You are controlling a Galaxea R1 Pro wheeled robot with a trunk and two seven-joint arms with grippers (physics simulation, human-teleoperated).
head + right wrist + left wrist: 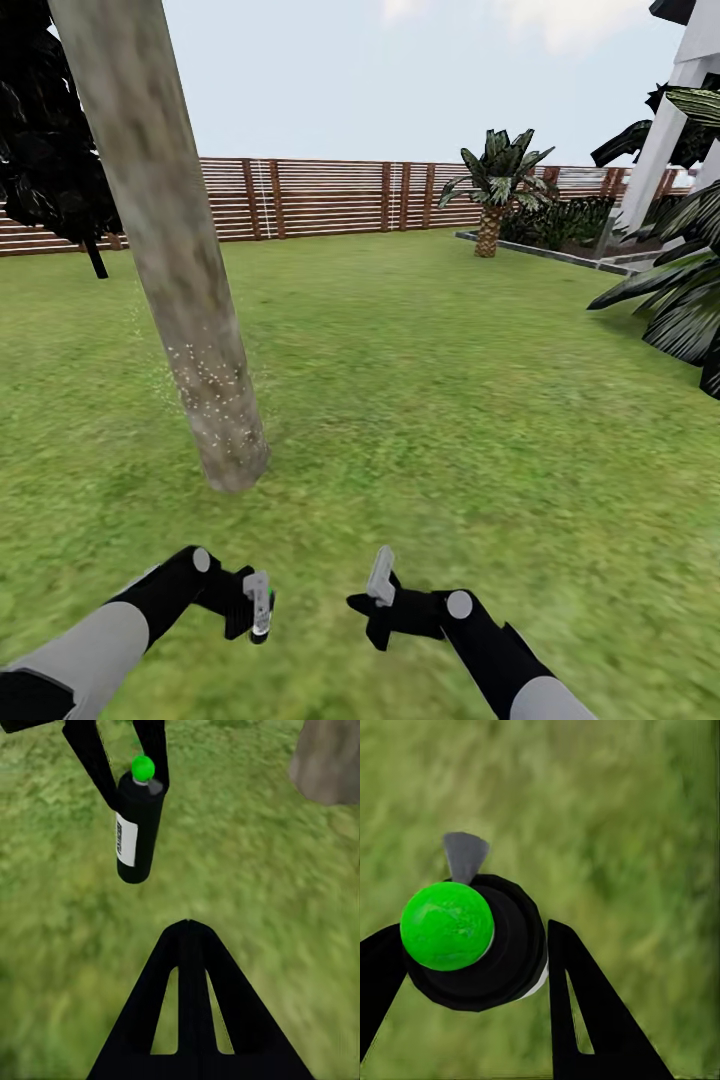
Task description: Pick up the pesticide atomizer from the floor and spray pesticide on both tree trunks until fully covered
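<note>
A thick grey-brown tree trunk (180, 260) rises from the lawn ahead and to the left, with white spray specks on its lower part. Its base (327, 761) shows in the right wrist view. My left gripper (258, 603) hangs low in front of me, shut on the pesticide atomizer (262, 628), short of the trunk. The atomizer (472, 945) is a black can with a round green top and a grey nozzle. It hangs upright with a white label (139, 825) in the right wrist view. My right gripper (382, 560) (187, 934) is shut on nothing, to the right of the can.
A brown slat fence (300, 195) closes the lawn at the back. A dark black-leaved tree (45, 140) stands far left. A small palm (495, 190), a grey kerb (540, 250), white house posts (665, 140) and big palm fronds (680, 290) are at the right.
</note>
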